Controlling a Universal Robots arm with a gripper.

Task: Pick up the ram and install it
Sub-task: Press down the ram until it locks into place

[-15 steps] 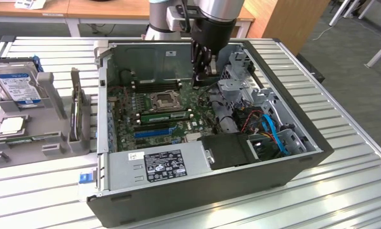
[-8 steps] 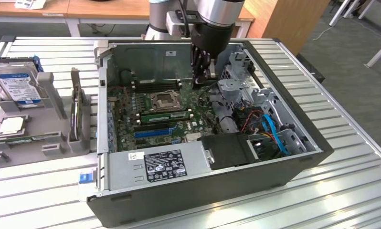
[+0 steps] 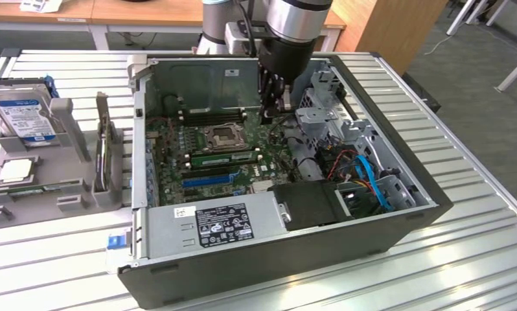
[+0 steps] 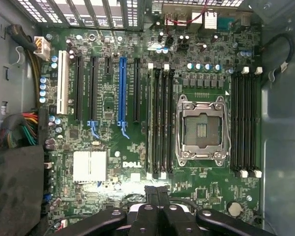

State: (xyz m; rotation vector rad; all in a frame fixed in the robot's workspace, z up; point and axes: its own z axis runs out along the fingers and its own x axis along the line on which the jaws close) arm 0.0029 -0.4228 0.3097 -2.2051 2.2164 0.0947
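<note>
A slatted metal table [image 3: 466,259] holds an open computer case [image 3: 267,272] lying on its side. Inside it a green motherboard [image 3: 168,152] faces up, with the empty processor socket [image 3: 221,135] near its middle; every place below is given from that socket.

A grey power supply [image 3: 211,223] sits well off from the socket, at the case's near wall. Well outside the case, on the exterior view's left of the socket, a grey holder [image 3: 64,178] carries a hard drive [image 3: 21,116].

The ram [image 3: 227,156] stands on edge in a slot just beside the socket, between it and the blue slot [image 3: 211,178]. Its long axis runs parallel to the socket's nearest side, one end pointing to the exterior view's left and the other to its right.

The gripper [image 3: 274,115] hangs near the socket, on the exterior view's right of it, apart from the ram. Its fingers [image 4: 152,196] are pressed together with nothing between them.
</note>
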